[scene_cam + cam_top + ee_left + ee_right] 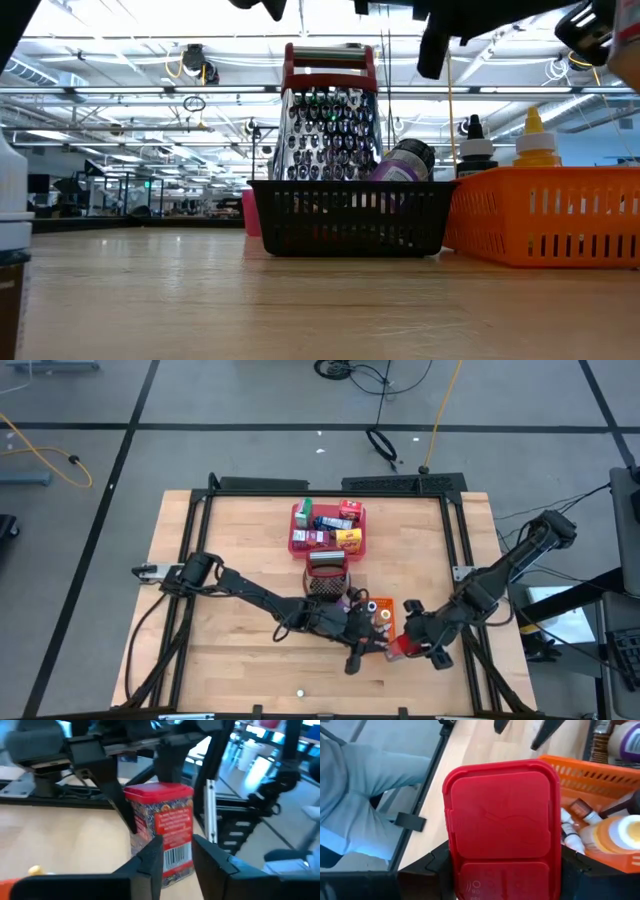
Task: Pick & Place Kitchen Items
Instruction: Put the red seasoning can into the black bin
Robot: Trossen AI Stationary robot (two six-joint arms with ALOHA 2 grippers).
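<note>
Where the pale wooden table [240, 540] sits on a grey floor crossed by dark lines, cables trail across the floor behind it, and the low view looks past the tabletop into a bright hall with ceiling lights and beams. A flat red tray [297, 526] near the far middle of the table carries several small grocery boxes [348, 540]; just nearer stands a black wire basket [345, 215] holding a metal grater [330, 130] and a black-capped purple bottle [404, 160]. Beside it an orange bin [545, 215] holds a dark bottle [476, 150] and a yellow squeeze bottle [536, 145]. The right arm reaches in from the table's right edge, bent low, and its right gripper [408, 643] grasps a red-lidded tin [502, 827] by its sides, just beside the bin's near corner. The left arm stretches from the left across the table, its left gripper [362, 650] pointing at the same tin, its fingers [150, 857] parted narrowly right in front of it; whether they touch it I cannot tell.
</note>
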